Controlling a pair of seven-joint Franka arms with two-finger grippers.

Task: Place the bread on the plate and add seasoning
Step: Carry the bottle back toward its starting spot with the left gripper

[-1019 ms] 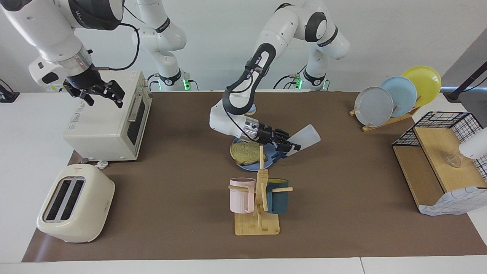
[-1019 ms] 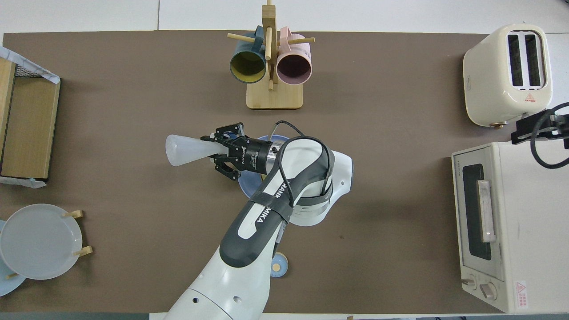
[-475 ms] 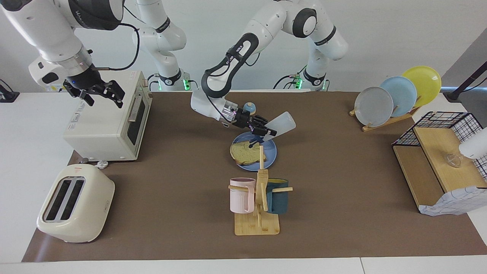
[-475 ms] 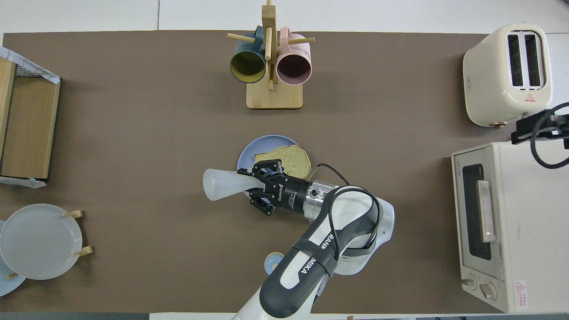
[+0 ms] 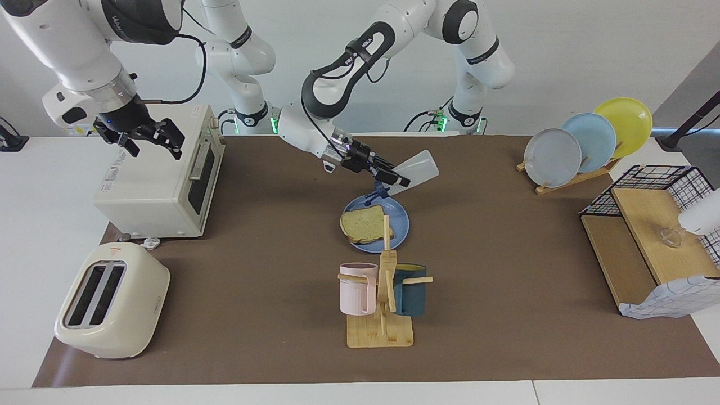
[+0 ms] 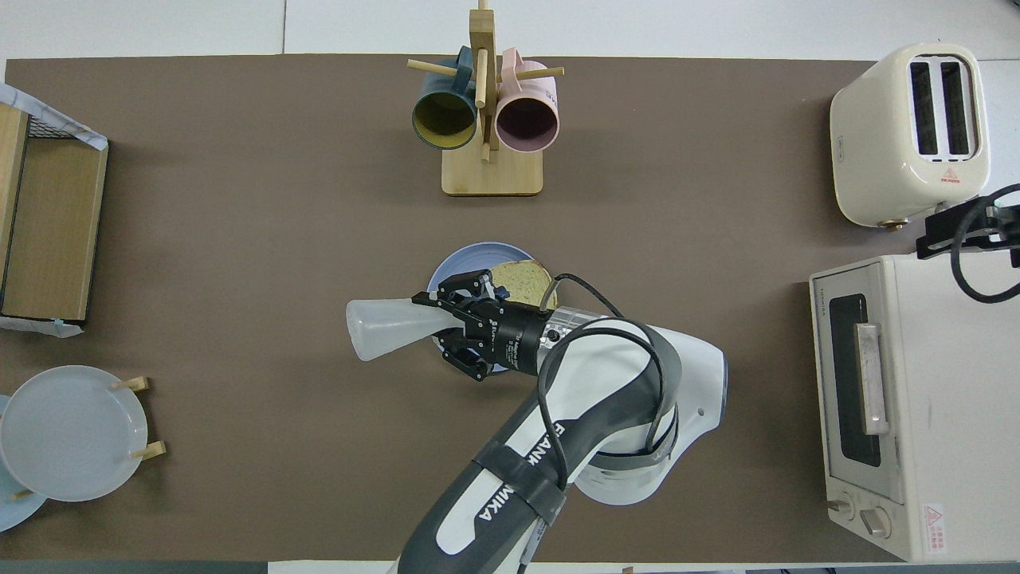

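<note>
The bread (image 5: 364, 223) lies flat on the blue plate (image 5: 400, 225) near the middle of the mat; from overhead the bread (image 6: 522, 283) and plate (image 6: 454, 271) are partly covered by the left arm. My left gripper (image 5: 394, 179) is shut on the neck of the seasoning (image 5: 417, 169), a translucent white bottle held tilted in the air over the plate's rim on the robots' side. Its dark blue cap (image 5: 375, 195) hangs open below the fingers. In the overhead view the left gripper (image 6: 437, 325) holds the seasoning (image 6: 386, 327) pointing toward the left arm's end. My right gripper (image 5: 160, 140) waits open over the toaster oven.
A wooden mug rack (image 5: 380, 332) with a pink and a teal mug stands beside the plate, farther from the robots. A toaster oven (image 5: 157, 180) and a cream toaster (image 5: 112, 304) sit at the right arm's end. Upright plates (image 5: 585, 143) and a wire shelf (image 5: 652, 236) stand at the left arm's end.
The left gripper has risen and drawn back toward the robots with the seasoning, uncovering the bread and plate. The right arm has not moved.
</note>
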